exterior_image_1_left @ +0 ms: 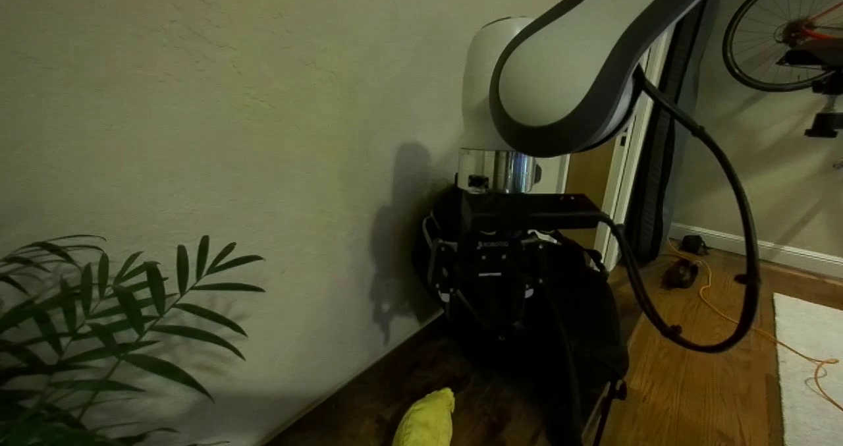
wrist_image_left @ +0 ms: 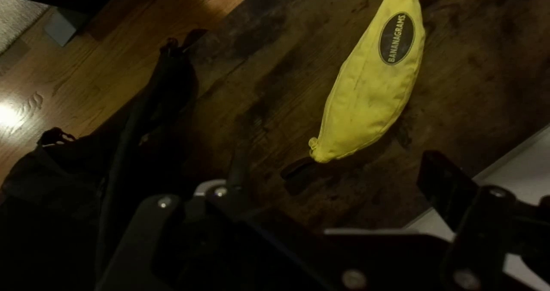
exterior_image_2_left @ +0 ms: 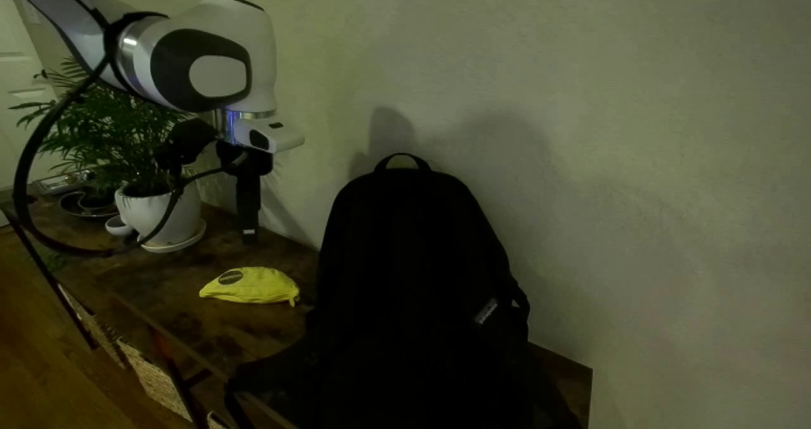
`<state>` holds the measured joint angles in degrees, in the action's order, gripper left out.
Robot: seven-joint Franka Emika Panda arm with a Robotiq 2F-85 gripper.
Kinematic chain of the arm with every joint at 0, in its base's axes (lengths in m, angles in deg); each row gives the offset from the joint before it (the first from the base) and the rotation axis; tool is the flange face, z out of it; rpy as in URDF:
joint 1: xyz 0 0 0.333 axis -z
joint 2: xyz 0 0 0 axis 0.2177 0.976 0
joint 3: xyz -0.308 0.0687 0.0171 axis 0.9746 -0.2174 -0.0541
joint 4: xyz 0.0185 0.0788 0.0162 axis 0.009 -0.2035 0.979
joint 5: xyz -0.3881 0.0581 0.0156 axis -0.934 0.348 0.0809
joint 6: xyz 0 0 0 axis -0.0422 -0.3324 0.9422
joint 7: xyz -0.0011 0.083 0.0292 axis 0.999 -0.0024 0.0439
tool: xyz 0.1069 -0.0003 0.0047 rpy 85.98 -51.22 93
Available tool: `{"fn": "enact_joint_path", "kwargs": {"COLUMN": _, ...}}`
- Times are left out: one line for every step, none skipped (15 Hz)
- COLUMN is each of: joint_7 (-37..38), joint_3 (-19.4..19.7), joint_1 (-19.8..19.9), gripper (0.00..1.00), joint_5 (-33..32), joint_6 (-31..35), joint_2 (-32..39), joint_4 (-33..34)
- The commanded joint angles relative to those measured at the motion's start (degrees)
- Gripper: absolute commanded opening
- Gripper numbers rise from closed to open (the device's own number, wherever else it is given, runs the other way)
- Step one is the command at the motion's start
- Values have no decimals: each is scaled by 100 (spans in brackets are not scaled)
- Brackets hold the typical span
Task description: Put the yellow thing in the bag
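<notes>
The yellow thing is a soft banana-shaped pouch with a dark oval label. It lies on the dark wooden table in both exterior views [exterior_image_1_left: 427, 419] [exterior_image_2_left: 260, 286] and in the wrist view [wrist_image_left: 369, 89]. The bag is a large black backpack standing upright in both exterior views [exterior_image_1_left: 586, 327] [exterior_image_2_left: 412, 277]; its dark side fills the left of the wrist view [wrist_image_left: 51, 188]. No opening in it can be made out. My gripper [exterior_image_2_left: 248, 232] is above the table on the wall side of the pouch, apart from it. In the wrist view its fingers [wrist_image_left: 339, 175] are spread, with nothing between them.
A leafy plant in a white pot [exterior_image_2_left: 161, 217] stands on the table behind the gripper, with a small white bowl [exterior_image_2_left: 118, 226] beside it. The wall [exterior_image_2_left: 633, 163] runs along the table's back edge. The arm's black cable [exterior_image_1_left: 741, 235] hangs in a loop.
</notes>
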<state>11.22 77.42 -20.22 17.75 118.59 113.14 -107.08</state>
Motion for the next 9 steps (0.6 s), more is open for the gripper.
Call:
{"fn": "enact_joint_path", "kwargs": {"joint_7": -23, "joint_3": 56, "joint_1": -53, "gripper": 100, "joint_5": 37, "joint_6": -19, "joint_2": -1, "joint_4": 12}}
{"fn": "enact_joint_path", "kwargs": {"joint_7": -21, "joint_3": 56, "joint_1": -53, "gripper": 100, "joint_5": 38, "joint_6": -19, "joint_2": -1, "joint_4": 14}}
{"fn": "enact_joint_path", "kwargs": {"joint_7": -17, "joint_3": 67, "joint_1": -57, "gripper": 100, "joint_5": 22, "joint_6": -2, "joint_2": 56, "joint_4": 55}}
{"fn": "enact_joint_path", "kwargs": {"joint_7": -1, "joint_3": 61, "joint_1": -51, "gripper": 100, "joint_5": 61, "joint_6": 81, "joint_2": 127, "joint_4": 92}}
{"fn": "enact_joint_path", "kwargs": {"joint_7": 70, "joint_3": 71, "joint_1": -62, "gripper": 100, "joint_5": 92, "joint_6": 168, "joint_2": 197, "joint_4": 118}}
{"fn": "enact_joint_path", "kwargs": {"joint_7": 105, "joint_3": 82, "joint_1": -75, "gripper": 100, "joint_5": 91, "joint_6": 193, "joint_2": 263, "joint_4": 159}}
{"fn": "enact_joint_path", "kwargs": {"joint_7": 99, "joint_3": 66, "joint_1": -72, "gripper": 100, "joint_5": 124, "joint_6": 230, "joint_2": 357, "joint_4": 223}}
{"fn": "enact_joint_path", "kwargs": {"joint_7": 121, "joint_3": 67, "joint_1": -83, "gripper": 100, "joint_5": 141, "joint_6": 276, "joint_2": 450, "joint_4": 279}}
{"fn": "enact_joint_path", "kwargs": {"joint_7": 126, "joint_3": 59, "joint_1": -91, "gripper": 100, "joint_5": 167, "joint_6": 339, "joint_2": 552, "joint_4": 343}}
